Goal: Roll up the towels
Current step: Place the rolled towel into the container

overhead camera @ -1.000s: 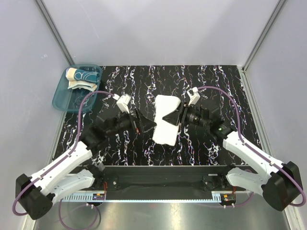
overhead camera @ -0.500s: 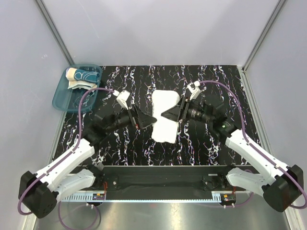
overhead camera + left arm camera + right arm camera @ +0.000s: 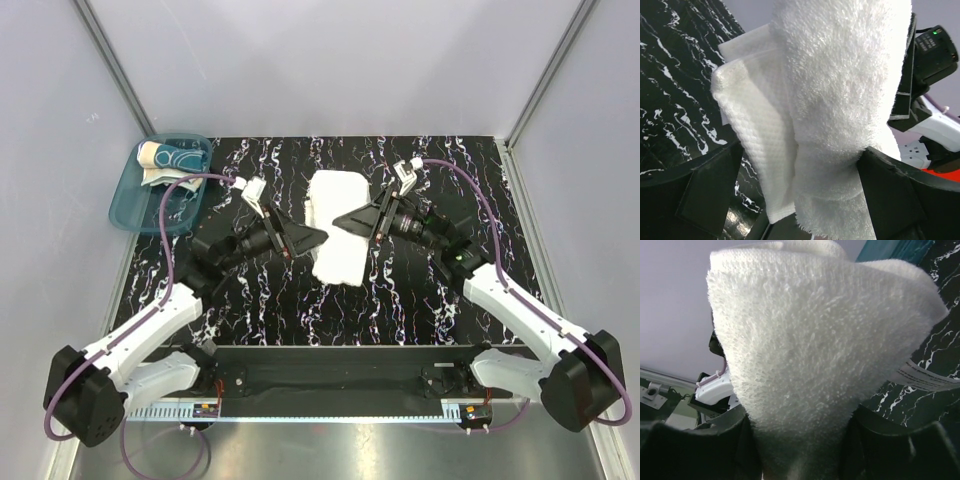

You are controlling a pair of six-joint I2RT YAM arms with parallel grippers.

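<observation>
One white towel point(image 3: 340, 262), one patterned towel point(image 3: 172, 158)

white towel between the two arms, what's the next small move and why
Probably close the left gripper: its jaws stand wide around the white towel, with cloth between them, while the right gripper is pinching the other side.

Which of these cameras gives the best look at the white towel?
The top camera: it shows nearly the whole white towel, with the left gripper and right gripper meeting over its middle. Each wrist camera shows the fluffy cloth close up, filling much of the picture.
</observation>
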